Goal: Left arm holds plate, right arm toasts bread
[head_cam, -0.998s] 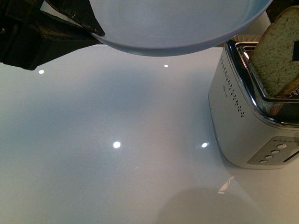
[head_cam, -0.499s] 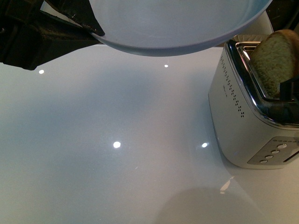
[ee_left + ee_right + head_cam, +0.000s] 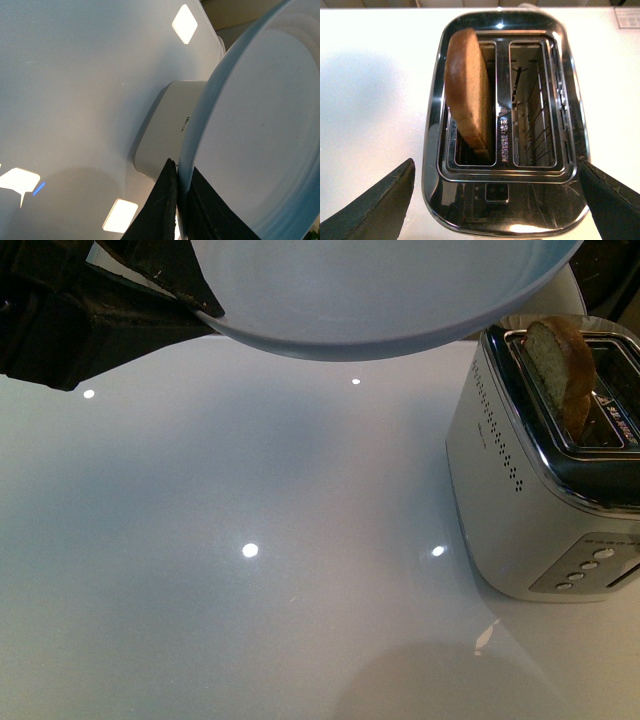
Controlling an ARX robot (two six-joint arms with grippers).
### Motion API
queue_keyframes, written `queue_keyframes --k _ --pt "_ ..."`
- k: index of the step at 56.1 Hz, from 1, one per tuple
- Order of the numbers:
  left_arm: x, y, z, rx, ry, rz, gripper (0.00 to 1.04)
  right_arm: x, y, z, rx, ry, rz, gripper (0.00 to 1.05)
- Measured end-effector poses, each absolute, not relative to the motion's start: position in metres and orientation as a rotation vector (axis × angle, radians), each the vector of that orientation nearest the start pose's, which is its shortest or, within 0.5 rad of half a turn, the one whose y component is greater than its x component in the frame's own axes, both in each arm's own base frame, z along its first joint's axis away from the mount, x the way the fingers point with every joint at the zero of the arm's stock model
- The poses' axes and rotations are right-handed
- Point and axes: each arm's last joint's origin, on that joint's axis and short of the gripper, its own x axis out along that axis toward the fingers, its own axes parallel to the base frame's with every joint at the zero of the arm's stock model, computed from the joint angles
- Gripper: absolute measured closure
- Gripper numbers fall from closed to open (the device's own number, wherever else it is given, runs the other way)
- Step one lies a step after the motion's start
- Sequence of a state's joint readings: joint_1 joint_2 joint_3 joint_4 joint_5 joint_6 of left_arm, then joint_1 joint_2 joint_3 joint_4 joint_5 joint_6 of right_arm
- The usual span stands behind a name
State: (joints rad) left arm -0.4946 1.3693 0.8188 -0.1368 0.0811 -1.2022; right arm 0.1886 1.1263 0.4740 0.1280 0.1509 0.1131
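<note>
**One slice in the slot, lever step still to come**

One slice of bread point(image 3: 560, 365) stands in the left-hand slot of the chrome two-slot toaster point(image 3: 520, 500), the slot on the side toward the plate. Its rounded top is well proud of the opening. From the right wrist view it leans along the slot rather than sitting square. The second slot point(image 3: 532, 105) is bare wire guides.

Right gripper point(image 3: 495, 170): fingers point(image 3: 385, 200) spread wide, holding nothing, hanging above the toaster with one tip off each side of it.

Left gripper point(image 3: 181, 200): fingers point(image 3: 162, 210) pinched narrow on the rim of the pale blue plate point(image 3: 380, 300). The plate is held off the bench point(image 3: 250, 590) at far left to centre, with nothing on it.

Judged stage: bread delivered, not yet lowered.

Risks:
- The slice is tilted. Pushing it down as it stands could snag the crust on the guides or jam it partway.
- I cannot pick out the lever with confidence. A press on the button row point(image 3: 590, 565) by mistake would do nothing useful.
- The plate hangs from one rim pinch only. Any jolt could let it pivot or slip out of the fingers.
- The plate's right rim appears close to the toaster's far left corner. An arm crossing there could clip it.

Room:
- The bench is open to the left of and nearer than the toaster.
- The toaster's right side runs out of the front view, so clearance there is unknown.
- The cleanest approach looks to be from straight above.
</note>
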Motion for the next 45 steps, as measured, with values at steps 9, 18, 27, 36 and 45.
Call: queue_keyframes --k 9,18,27,36,45 --pt "0.247 -0.136 0.224 -0.979 0.913 -0.073 1.02 0.184 0.025 0.209 0.050 0.425 0.004 0.09" --pt "0.247 -0.136 0.224 -0.979 0.913 -0.074 1.02 0.177 0.022 0.209 0.040 0.325 -0.003 0.14" --pt "0.247 -0.136 0.224 -0.979 0.912 -0.072 1.02 0.165 0.017 0.196 0.024 0.047 0.007 0.38" --pt "0.247 -0.136 0.224 -0.979 0.914 -0.075 1.02 0.156 0.012 0.195 0.017 -0.001 0.003 0.60" --pt "0.247 -0.136 0.224 -0.979 0.913 -0.074 1.02 0.146 0.001 0.185 0.009 0.013 0.003 0.87"
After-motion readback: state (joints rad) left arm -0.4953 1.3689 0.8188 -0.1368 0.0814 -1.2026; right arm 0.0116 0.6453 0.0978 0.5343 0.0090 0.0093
